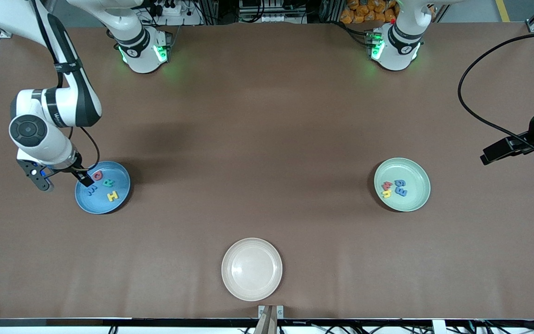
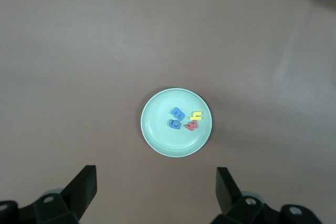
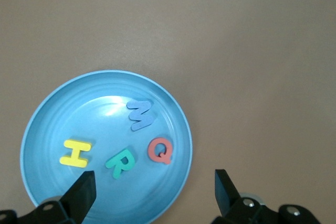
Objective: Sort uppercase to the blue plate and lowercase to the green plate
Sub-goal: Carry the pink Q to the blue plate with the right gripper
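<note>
Three plates sit on the brown bench (image 1: 267,139) as I watch from my remote station. Nearest the front camera, near the middle of the bench's front edge, I see a cream plate (image 1: 251,268) with nothing in it.

Farther from the camera, toward the right arm's end of the bench, I see the blue plate (image 1: 103,187). All four capitals lie flat inside it, apart from one another: the yellow H (image 1: 112,196) nearest the camera, then the blue W, the teal-green R (image 1: 108,183), and the pink-red Q (image 1: 98,175) farthest of the four. The right wrist view shows them plainly: H (image 3: 75,153), R (image 3: 122,162), W (image 3: 140,114) and Q (image 3: 159,150).

About as far from the camera, toward the left arm's end of the bench, I see the green plate (image 1: 402,184). The four small letters are bunched close together in it: yellow h (image 1: 386,194), red w (image 1: 386,186), blue m (image 1: 401,191) and blue g (image 1: 400,183). In the left wrist view I see two blue letters beside the yellow and red ones, but I cannot tell the blue pair apart there.

I see the right gripper (image 1: 81,176) low over the rim of the blue plate, its fingers (image 3: 81,195) spread wide and holding nothing. The left gripper (image 2: 155,192) hangs high above the green plate, fingers (image 2: 84,187) spread and empty; that arm waits at the bench's edge.
</note>
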You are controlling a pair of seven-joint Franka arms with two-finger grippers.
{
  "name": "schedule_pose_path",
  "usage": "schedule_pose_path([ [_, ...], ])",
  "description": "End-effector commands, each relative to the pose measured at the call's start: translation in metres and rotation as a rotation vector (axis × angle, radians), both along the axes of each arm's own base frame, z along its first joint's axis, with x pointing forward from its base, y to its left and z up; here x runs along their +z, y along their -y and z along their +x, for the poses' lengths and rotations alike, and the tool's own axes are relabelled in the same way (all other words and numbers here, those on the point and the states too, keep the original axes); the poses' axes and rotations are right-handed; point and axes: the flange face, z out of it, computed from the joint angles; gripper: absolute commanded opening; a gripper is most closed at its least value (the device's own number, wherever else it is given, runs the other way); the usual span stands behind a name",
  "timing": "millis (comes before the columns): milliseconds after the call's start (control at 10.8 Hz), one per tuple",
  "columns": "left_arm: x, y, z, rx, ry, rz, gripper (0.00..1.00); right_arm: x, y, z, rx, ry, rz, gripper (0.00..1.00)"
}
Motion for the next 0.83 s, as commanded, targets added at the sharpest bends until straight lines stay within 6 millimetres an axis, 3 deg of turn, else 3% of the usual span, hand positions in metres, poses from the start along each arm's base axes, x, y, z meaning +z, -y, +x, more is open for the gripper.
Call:
schedule_pose_path([
  [0, 0.006, 0.005, -0.006, 0.001, -0.007, -0.029, 1.0, 0.035, 0.025, -0.007, 0.078, -0.021, 0.133, 1.0],
  [185, 0.006, 0.008, -0.007, -0.005, -0.007, -0.029, 1.0, 0.068, 0.038, -0.013, 0.17, -0.106, 0.271, 1.0],
  [277, 0.006, 0.008, -0.007, -0.004, -0.007, -0.027, 1.0, 0.084, 0.033, -0.017, 0.197, -0.146, 0.285, 1.0],
  [554, 0.007, 0.008, -0.007, -0.005, -0.007, -0.03, 1.0, 0.126, -0.005, -0.029, 0.375, -0.177, 0.313, 1.0],
  [739, 0.007, 0.008, -0.007, -0.005, -0.007, -0.03, 1.0, 0.168, -0.022, -0.019, 0.459, -0.17, 0.309, 1.0],
])
